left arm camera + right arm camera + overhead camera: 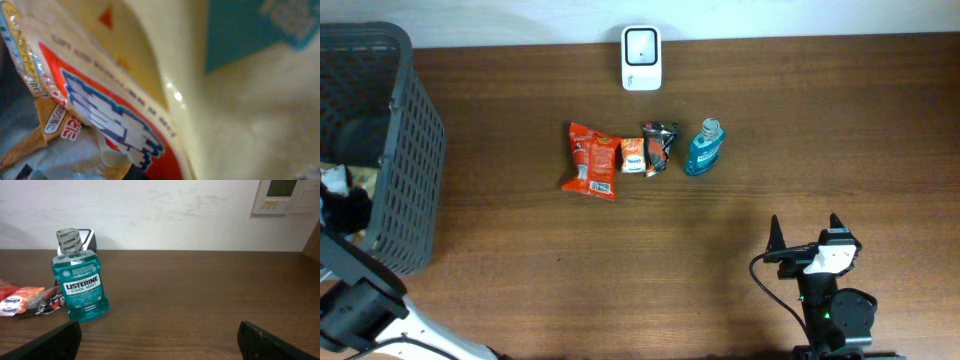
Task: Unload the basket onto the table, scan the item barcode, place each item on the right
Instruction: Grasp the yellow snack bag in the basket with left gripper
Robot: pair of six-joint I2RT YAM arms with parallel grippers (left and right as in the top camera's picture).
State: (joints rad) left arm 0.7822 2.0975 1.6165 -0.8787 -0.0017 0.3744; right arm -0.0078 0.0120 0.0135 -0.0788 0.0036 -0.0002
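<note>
Step in hand: picking an item out of the grey basket (415, 150) at the left edge of the worktop (620, 270). The left arm (365, 300) reaches into the basket, and its wrist view is filled by a yellow and red snack packet (125, 125) pressed close to the lens. The left pincer is pressed together, judged to be pinching that packet (its fingers do not show in any view, so the hold is inferred). No barcode is legible on the visible face. The right pincer (805, 228) stands spread and empty at the near right, well apart from the mouthwash bottle (704, 147) and the small packets beside it. The white scanner (641, 58) sits at the far edge. The next move calls for lifting the packet clear of the basket wall, carrying it to the row of packets and setting it down.
</note>
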